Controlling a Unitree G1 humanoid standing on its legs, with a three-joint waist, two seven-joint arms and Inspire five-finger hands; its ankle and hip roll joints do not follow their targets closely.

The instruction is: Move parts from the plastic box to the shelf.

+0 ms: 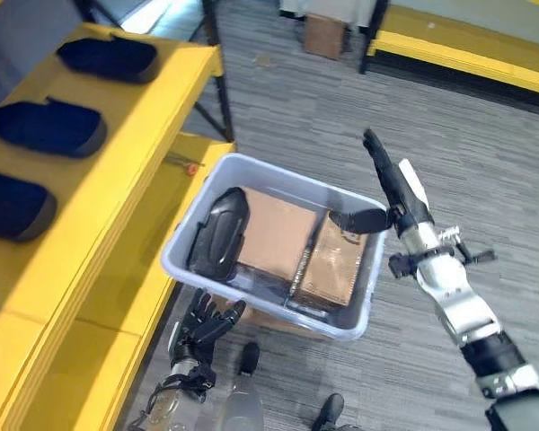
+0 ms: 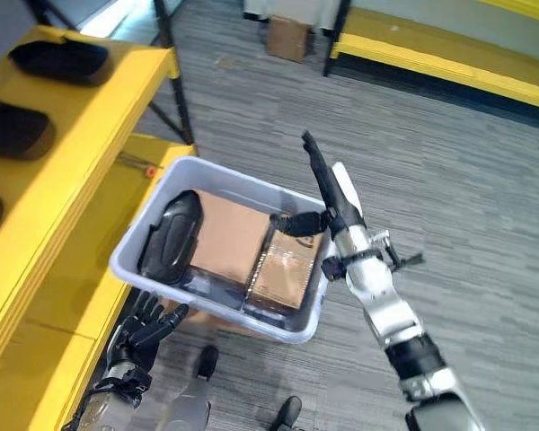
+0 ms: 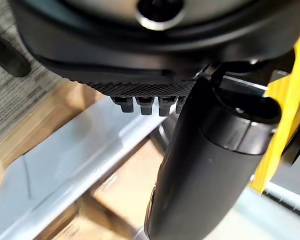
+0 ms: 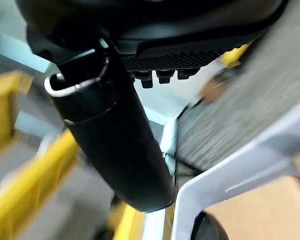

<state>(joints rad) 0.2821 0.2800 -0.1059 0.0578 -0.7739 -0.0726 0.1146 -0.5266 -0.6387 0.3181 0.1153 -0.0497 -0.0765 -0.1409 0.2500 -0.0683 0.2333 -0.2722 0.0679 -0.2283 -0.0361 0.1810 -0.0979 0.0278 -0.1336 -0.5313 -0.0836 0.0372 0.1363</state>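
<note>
We've got one dark part [image 1: 219, 232] lying in the plastic box [image 1: 198, 216], tucked against the wall nearest the shelf [image 1: 135, 135], right beside two brown cartons [image 1: 276, 235] that take up the rest of the box floor; three more dark parts [image 1: 47, 127] already sit in a row on the yellow shelf top. Our right hand [image 1: 391, 184] hangs above the far side of the box, over the cartons, fingers straight and spread wide, thumb out, holding nothing. Our left hand [image 1: 205, 321] is low, just outside the near wall of the box and above its rim, fingers loosely splayed, also empty. Here's where we think it could slip: the part is wedged close between wall and carton, so a hand going in may have little room to get round it, and a thumb could catch a carton edge and drag it along. The left hand, starting above the rim, risks knocking the wall and tipping the box, which stands on a flat brown board on the floor. And the part looks smooth and rounded, so a shallow pinch might let it roll out on the lift toward the shelf
</note>
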